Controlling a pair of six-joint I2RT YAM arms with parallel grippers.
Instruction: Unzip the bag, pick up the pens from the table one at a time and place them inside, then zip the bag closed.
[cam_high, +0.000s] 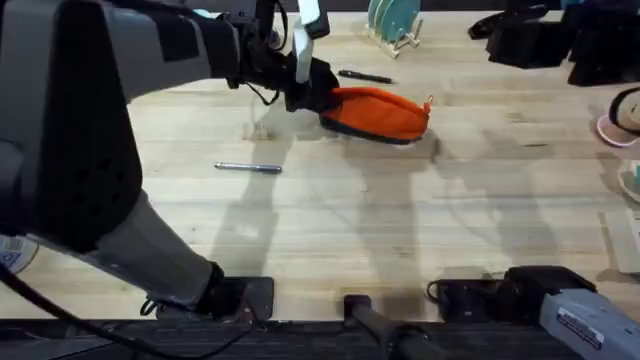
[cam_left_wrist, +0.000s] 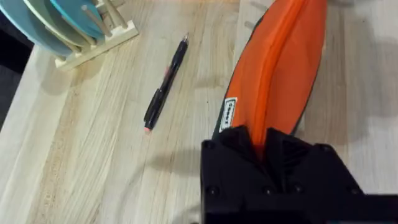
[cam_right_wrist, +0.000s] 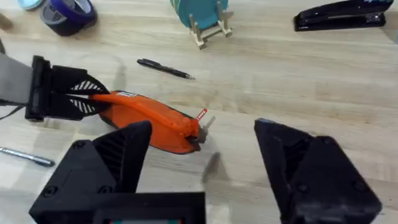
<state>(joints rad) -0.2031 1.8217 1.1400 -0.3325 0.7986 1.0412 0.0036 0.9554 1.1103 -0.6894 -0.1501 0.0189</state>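
The bag (cam_high: 378, 113) lies on the table (cam_high: 400, 230) toward the far side, its long axis running left to right, zipper seam on top and still closed. The left gripper (cam_high: 315, 88) is clamped on the bag's left end, pinning it. The pull (cam_right_wrist: 201, 116) sits at the opposite, right end, pointing toward the right gripper (cam_right_wrist: 202, 168), which hangs with its jaws spread, empty, to the right of the bag and apart from it. The left arm is nearer the pull. The black pen (cam_high: 364, 76) lies just beyond the bag; the grey pen (cam_high: 248, 167) lies nearer, left of the bag.
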